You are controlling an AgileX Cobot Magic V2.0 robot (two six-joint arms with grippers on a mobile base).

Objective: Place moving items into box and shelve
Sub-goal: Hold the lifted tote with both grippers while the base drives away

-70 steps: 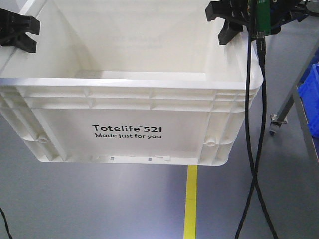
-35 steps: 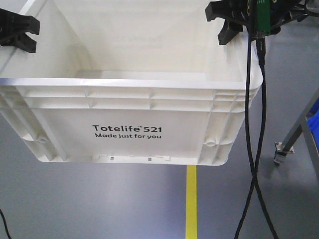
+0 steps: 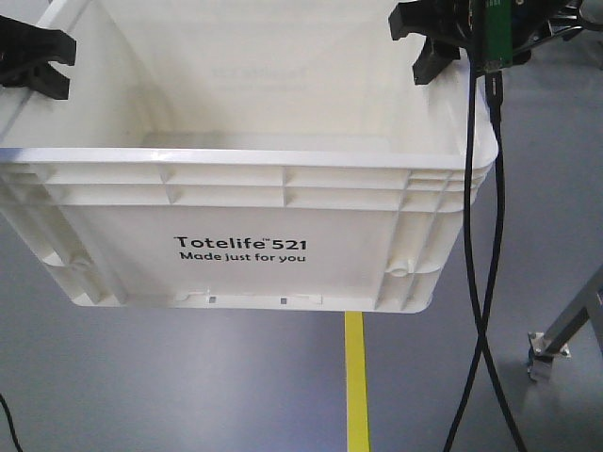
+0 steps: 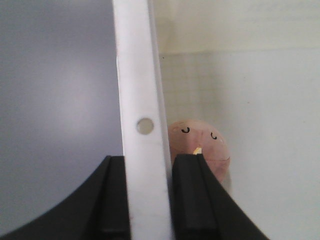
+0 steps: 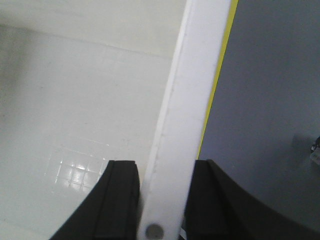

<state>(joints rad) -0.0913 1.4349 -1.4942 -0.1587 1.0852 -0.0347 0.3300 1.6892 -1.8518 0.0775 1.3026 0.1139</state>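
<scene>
I see grey floor (image 3: 188, 377) all around, a yellow tape line (image 3: 355, 386) running off at six o'clock, and a tilted metal frame leg (image 3: 565, 325) at four o'clock.

The box (image 3: 283, 245) ran off the front view's top and left edges, and its near wall hid the floor (contents too). In the left wrist view, the rim covered part of a pinkish toy (image 4: 205, 145).
</scene>
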